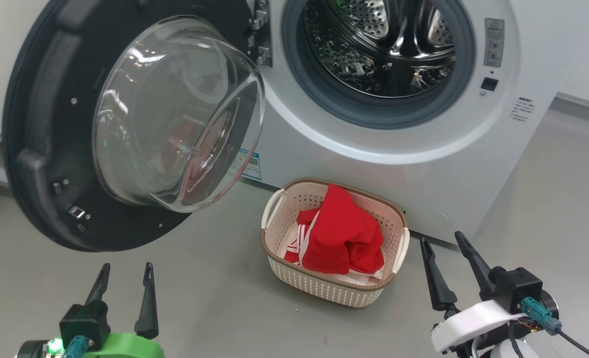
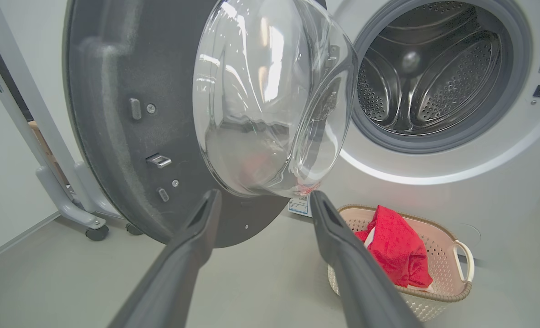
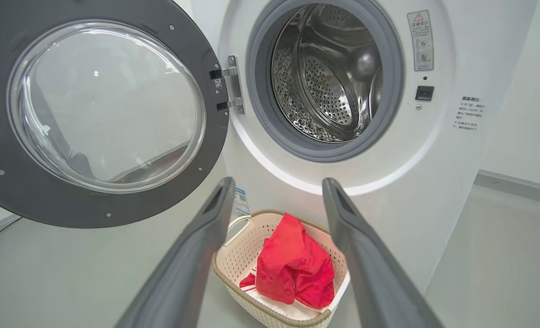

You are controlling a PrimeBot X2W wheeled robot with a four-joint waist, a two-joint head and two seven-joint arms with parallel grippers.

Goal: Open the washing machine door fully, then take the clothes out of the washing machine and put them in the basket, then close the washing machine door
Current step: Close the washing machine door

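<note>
Red white-striped clothes [image 1: 341, 233] lie in the cream perforated plastic basket [image 1: 324, 291] before the big white washing machine [image 1: 324, 149]; its round black-ringed glass door [image 1: 45, 149] stands wide open. The left gripper [image 1: 127, 266] and right gripper [image 1: 442, 237] gape, empty. Remaining step, likely: push the door shut.

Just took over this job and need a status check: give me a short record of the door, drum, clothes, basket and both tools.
door: swung wide open
drum: bare steel, looks empty
clothes: red, piled in the basket
basket: on the floor before the washer
left tool: open, empty
right tool: open, empty
remaining step: close the door
</note>
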